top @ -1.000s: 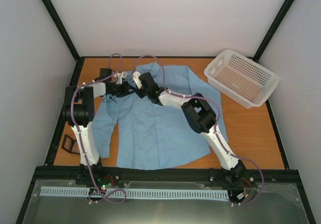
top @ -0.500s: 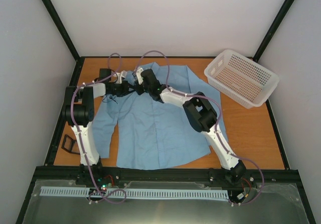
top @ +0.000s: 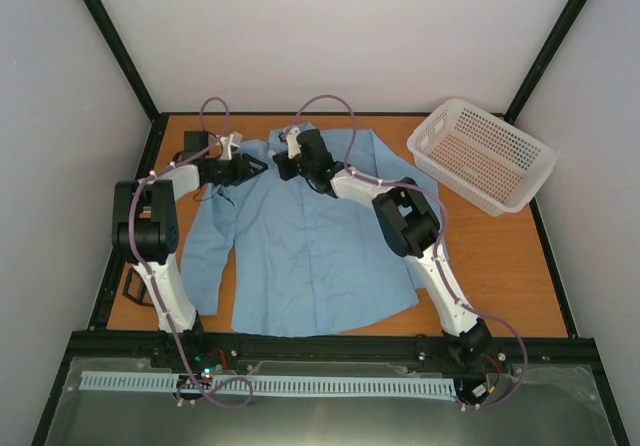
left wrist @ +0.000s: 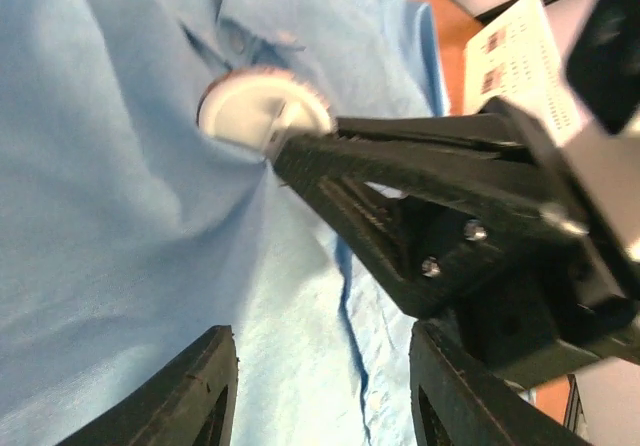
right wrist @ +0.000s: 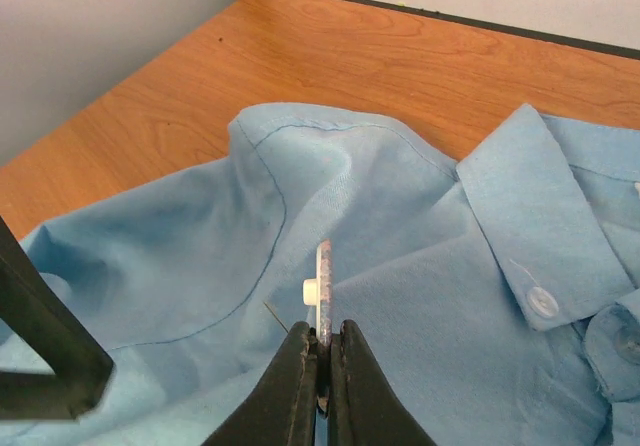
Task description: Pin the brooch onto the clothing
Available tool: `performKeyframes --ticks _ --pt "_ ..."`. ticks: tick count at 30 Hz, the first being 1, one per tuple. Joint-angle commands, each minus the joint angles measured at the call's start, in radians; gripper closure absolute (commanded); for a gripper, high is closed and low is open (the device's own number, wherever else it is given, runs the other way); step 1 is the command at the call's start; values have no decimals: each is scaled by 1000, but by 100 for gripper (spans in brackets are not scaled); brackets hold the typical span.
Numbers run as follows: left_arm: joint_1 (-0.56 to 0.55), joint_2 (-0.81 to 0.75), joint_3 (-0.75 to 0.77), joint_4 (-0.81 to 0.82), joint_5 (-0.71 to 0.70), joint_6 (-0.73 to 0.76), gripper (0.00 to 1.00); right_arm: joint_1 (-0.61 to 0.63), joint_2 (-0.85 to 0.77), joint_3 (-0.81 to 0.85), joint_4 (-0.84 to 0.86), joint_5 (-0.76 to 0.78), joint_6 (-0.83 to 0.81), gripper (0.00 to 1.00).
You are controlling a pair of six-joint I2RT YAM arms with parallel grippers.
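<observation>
The light blue shirt (top: 310, 251) lies spread flat on the table, collar at the far side. My right gripper (right wrist: 322, 351) is shut on the brooch (right wrist: 323, 281), a small whitish disc held edge-on just above the cloth left of the collar (right wrist: 540, 221), with a white stub on its left face. In the left wrist view the brooch (left wrist: 262, 109) shows as a round white disc at the tips of the right gripper's black fingers (left wrist: 400, 166). My left gripper (left wrist: 320, 391) stands open over the shirt (left wrist: 120, 216), close beside the right gripper (top: 282, 169), nothing between its fingers.
A white perforated basket (top: 480, 154) sits at the far right of the wooden table (top: 500, 266). A small black tray (top: 135, 286) lies at the left edge. Black frame posts bound the table on all sides.
My left gripper has opened and drawn back to the left, off the cloth by the collar. The right gripper, still holding the brooch, has shifted slightly toward the far side.
</observation>
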Motion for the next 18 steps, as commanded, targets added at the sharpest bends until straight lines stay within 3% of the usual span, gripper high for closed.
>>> performKeyframes --ticks 1,7,18 --pt "47 -39 2 32 73 20 52 -19 23 -22 77 -124 57 97" --pt "93 13 -3 143 157 0 59 -34 31 -35 126 -194 89 97" --pt "94 253 175 203 322 -50 54 -64 57 -36 182 -322 149 97"
